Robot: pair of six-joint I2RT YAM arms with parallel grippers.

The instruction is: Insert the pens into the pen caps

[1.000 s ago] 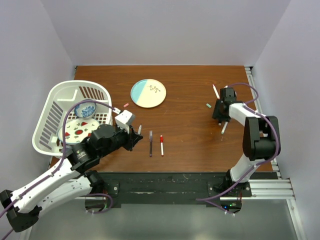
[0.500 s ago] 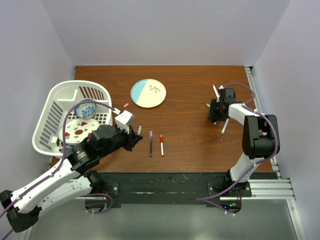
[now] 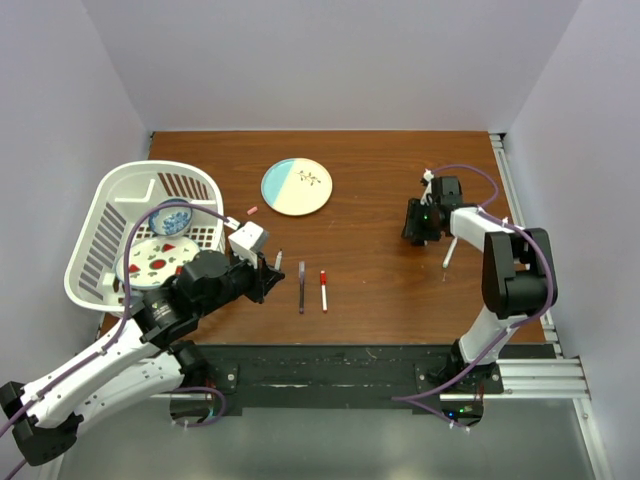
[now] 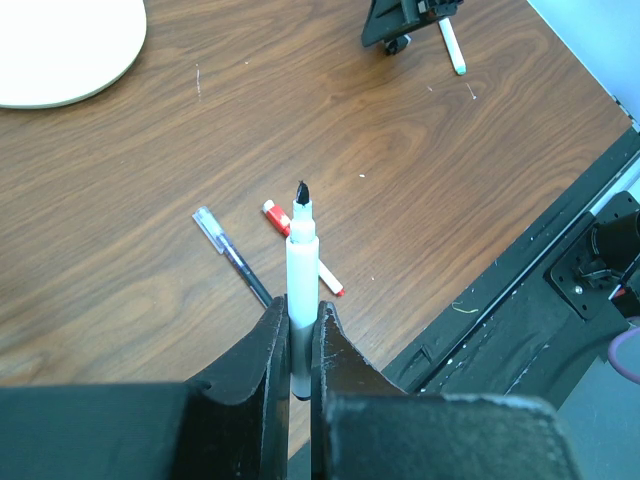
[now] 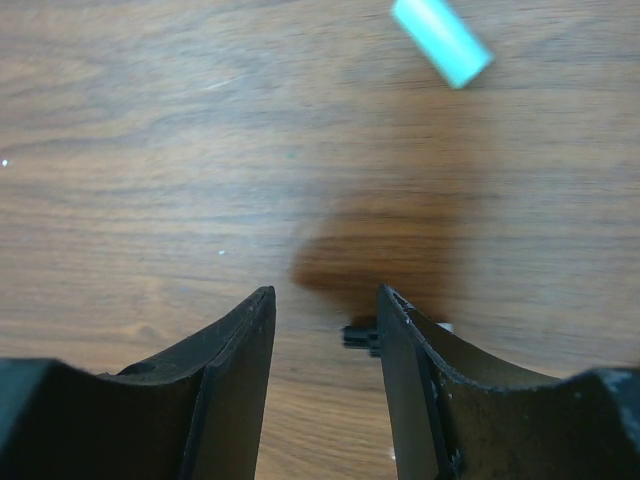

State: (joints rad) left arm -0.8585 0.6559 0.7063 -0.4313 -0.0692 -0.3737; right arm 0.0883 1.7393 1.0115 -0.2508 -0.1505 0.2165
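Note:
My left gripper (image 3: 270,272) is shut on a white pen (image 4: 302,250) with a bare black tip and holds it up above the table (image 3: 380,270). A dark purple pen (image 3: 301,287) and a red-capped white pen (image 3: 323,290) lie just beyond it; both show in the left wrist view (image 4: 235,262) (image 4: 331,282). My right gripper (image 3: 418,224) is open and low over the wood, jaws well apart (image 5: 322,310). A green cap (image 5: 441,40) lies ahead of it. A small black piece (image 5: 360,337), perhaps the black cap, lies by its right finger. A white pen (image 3: 449,253) lies to its right.
A white basket (image 3: 100,225) holding dishes stands at the left. A blue-and-cream plate (image 3: 297,186) sits at the back middle. A pink cap (image 3: 252,211) lies left of the plate. Another white pen (image 3: 429,178) lies behind the right wrist.
My right gripper has moved left, now standing where the green cap lay in the top view. The left arm and its pen have not moved.

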